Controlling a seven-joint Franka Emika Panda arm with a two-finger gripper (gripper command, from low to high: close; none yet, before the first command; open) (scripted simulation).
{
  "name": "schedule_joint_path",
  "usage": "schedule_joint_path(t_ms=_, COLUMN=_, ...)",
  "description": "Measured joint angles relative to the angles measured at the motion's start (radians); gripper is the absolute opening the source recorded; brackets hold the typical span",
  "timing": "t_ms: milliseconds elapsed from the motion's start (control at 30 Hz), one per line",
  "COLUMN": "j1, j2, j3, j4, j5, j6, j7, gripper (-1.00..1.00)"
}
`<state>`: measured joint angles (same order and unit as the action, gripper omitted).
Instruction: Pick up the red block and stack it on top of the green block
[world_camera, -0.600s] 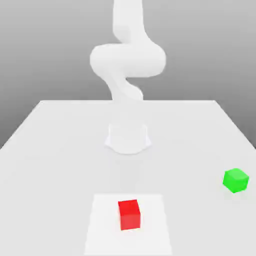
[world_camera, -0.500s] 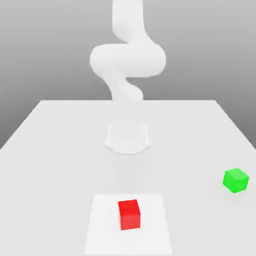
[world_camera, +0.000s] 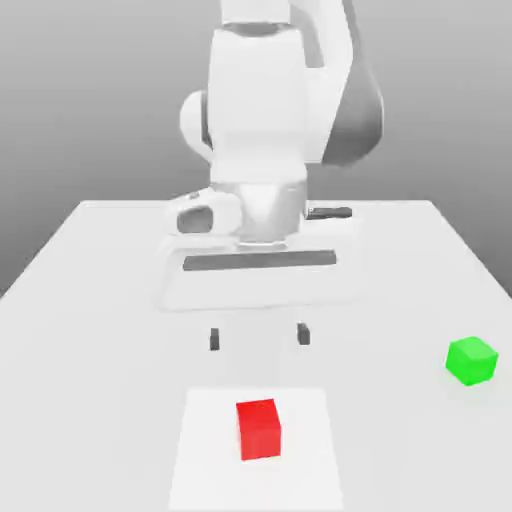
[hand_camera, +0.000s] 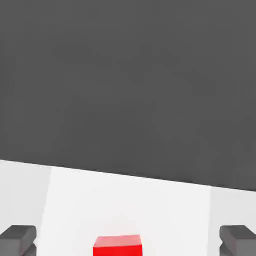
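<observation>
Table (world_camera: 90, 300) carries a paler square patch (world_camera: 210, 470) at its near edge, with the red block (world_camera: 259, 429) resting on it. Gripper (world_camera: 258, 338) hangs above the table behind the block, jaws spread wide, grasping nothing, touching nothing. Green block (world_camera: 471, 360) sits well apart near the table's edge on the exterior view's right.

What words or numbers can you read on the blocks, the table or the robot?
None: there is no writing to read anywhere.
The red block is plain.
The green block is plain.
The table and the white arm carry no label or sign.
</observation>
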<state>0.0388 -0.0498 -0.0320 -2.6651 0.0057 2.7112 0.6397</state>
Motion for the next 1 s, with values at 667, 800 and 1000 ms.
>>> schedule_joint_path(t_ms=667, j1=-0.011, j2=0.197, j3=0.012, j4=-0.036, j5=0.003, j6=0.136, j7=-0.023, gripper=-1.00)
schedule_joint_path(t_ms=800, j1=0.069, j2=0.100, j3=0.060, j4=-0.044, j5=-0.001, j6=0.048, j7=-0.052, gripper=-1.00)
schedule_joint_path(t_ms=1000, j1=0.309, j2=0.060, j3=0.203, j4=-0.028, j5=0.009, j6=-0.008, j7=-0.175, gripper=-1.00)
